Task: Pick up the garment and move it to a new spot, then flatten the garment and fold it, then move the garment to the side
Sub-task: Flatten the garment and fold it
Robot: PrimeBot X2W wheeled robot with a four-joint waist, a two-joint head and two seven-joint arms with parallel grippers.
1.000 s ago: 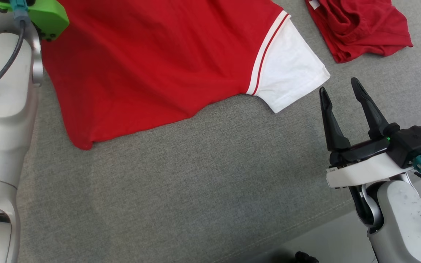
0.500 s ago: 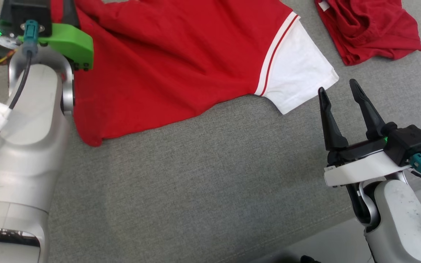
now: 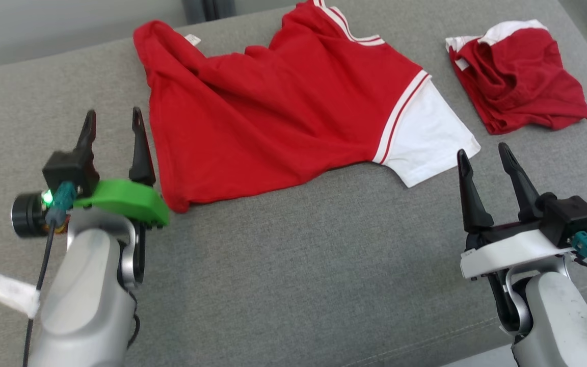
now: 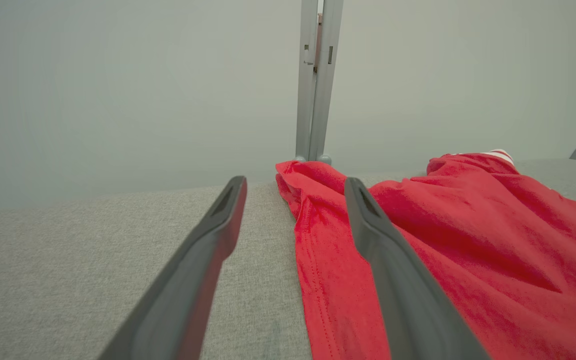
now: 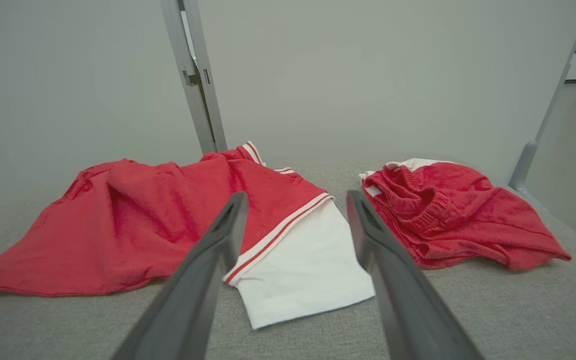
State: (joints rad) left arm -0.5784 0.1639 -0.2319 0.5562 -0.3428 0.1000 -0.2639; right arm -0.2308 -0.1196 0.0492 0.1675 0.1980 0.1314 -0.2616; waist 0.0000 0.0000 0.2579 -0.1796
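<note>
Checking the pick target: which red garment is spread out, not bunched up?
The red shirt with a white sleeve, in the middle. The other garment, far right, is a crumpled heap.

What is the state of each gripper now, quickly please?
Left gripper: open, holding nothing, next to the red shirt.
Right gripper: open, holding nothing.

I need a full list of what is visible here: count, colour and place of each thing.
shirt: one, red with a white sleeve, spread with wrinkles on the middle of the surface
second garment: one, red with a white edge, crumpled, far right
padded surface: one, grey, under both garments
post: one, grey metal, behind the far edge
left gripper: one, dark, open, beside the shirt's left edge
right gripper: one, dark, open, near the white sleeve
</note>
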